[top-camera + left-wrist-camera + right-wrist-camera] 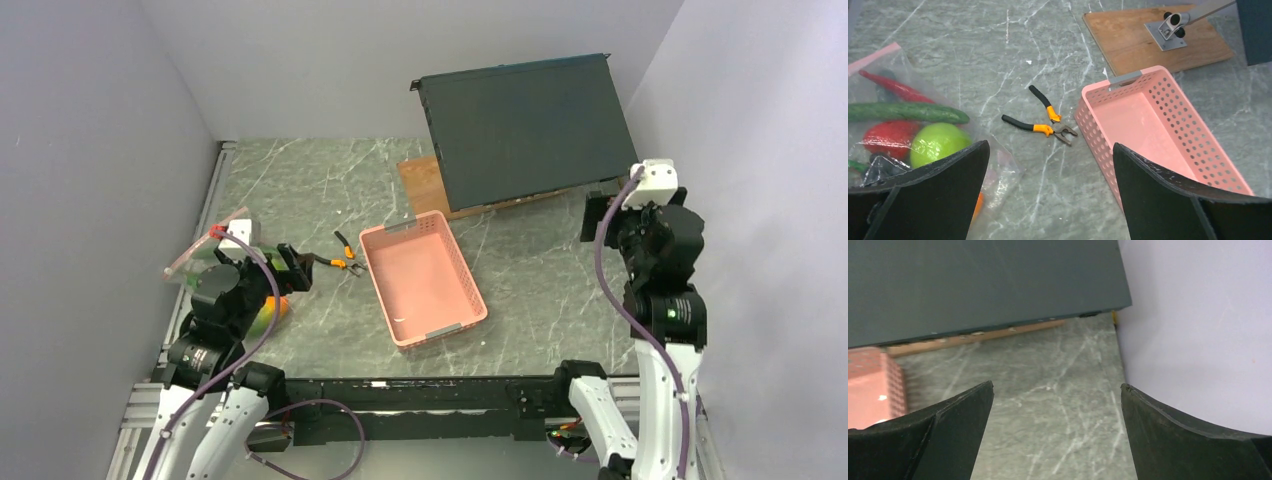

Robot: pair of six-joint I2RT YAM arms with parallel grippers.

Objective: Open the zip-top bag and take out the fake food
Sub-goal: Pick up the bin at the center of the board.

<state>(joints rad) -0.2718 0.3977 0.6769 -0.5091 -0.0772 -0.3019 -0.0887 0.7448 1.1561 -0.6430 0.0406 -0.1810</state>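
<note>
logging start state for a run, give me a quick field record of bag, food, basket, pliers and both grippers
zip-top bag: on table, far left
fake food: inside the bag
pink basket: mid-table, right of pliers
pliers: on table between bag and basket
left gripper: open, near bag, empty
right gripper: open, far right, empty

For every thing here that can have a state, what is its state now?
zip-top bag: lying flat, filled; zip unclear.
fake food: inside the zip-top bag.
pliers: lying flat, handles spread.
pink basket: upright, nothing seen inside.
left gripper: open, holding nothing.
right gripper: open, holding nothing.
</note>
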